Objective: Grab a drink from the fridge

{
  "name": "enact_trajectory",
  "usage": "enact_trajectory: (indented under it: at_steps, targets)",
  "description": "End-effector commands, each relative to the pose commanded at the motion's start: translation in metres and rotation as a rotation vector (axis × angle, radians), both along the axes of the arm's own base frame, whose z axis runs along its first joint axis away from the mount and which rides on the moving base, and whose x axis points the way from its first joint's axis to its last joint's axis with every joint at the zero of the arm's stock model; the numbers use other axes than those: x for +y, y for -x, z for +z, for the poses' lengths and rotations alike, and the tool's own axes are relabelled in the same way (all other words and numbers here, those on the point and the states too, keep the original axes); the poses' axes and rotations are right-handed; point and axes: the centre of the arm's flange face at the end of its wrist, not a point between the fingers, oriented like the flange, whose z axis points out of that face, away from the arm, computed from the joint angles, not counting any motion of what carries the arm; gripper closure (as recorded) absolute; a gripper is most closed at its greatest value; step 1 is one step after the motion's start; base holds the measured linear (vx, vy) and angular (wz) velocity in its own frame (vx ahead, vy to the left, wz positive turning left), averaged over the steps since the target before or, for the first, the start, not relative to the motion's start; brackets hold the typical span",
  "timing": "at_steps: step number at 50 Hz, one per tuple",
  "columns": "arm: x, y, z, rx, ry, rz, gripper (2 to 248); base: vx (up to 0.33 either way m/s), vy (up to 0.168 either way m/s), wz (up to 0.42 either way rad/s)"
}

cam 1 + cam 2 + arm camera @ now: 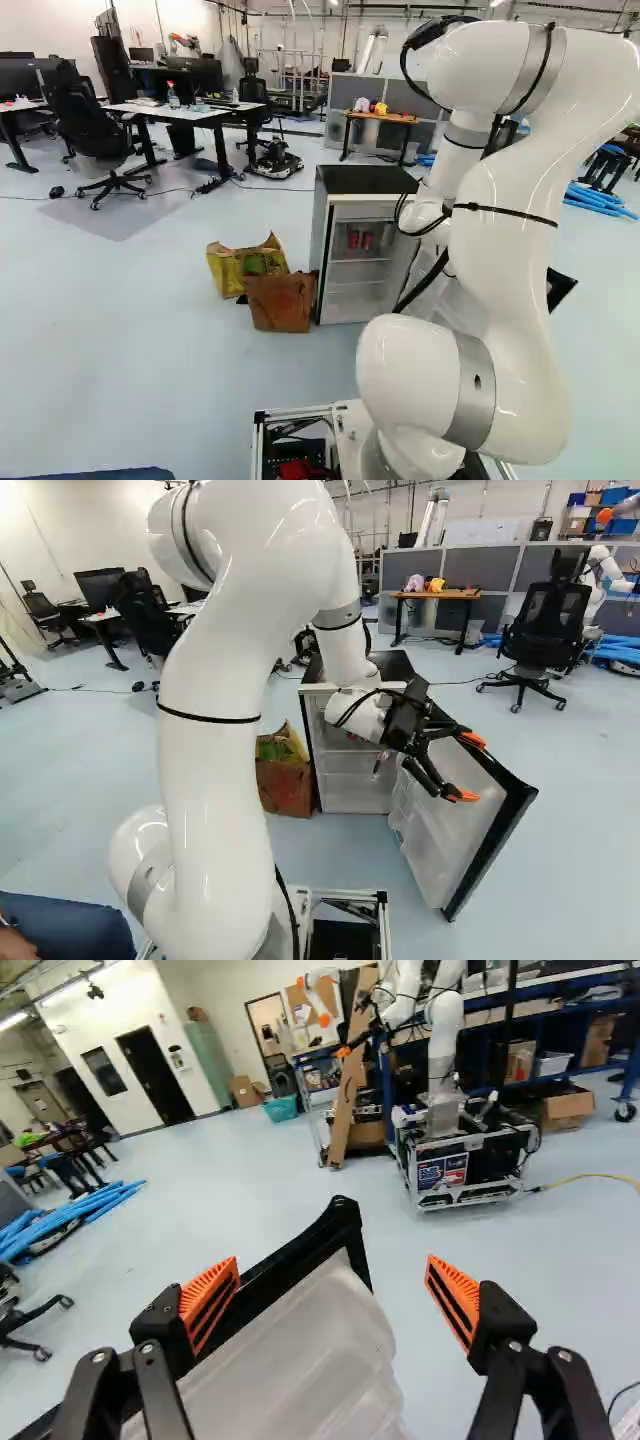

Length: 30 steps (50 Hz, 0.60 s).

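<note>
Fingers [208, 1305] stand wide and empty; open fridge door [300, 1355] just ahead; you should ease clear of its edge, then turn to the red cans [353, 239] behind them.

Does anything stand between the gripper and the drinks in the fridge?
Nothing visible does. The red cans sit inside the open fridge, and its door appears to be on the gripper's other side. The gripper points away from the cans, though.

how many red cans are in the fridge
2 in the left base view: the left can and, beside it, the right can, both high in the fridge. More may be hidden.
</note>
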Motion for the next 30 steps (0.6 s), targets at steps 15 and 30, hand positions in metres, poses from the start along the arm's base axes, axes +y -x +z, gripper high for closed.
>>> enact_trajectory:
  at_steps: [15,30]
  targets:
    - [0.022,0.015,0.004,0.050,0.013,0.179,3,0.000,0.000,0.000]
    - [0.046,0.031,0.008,0.093,0.025,0.362,3,0.000,0.000,0.000]
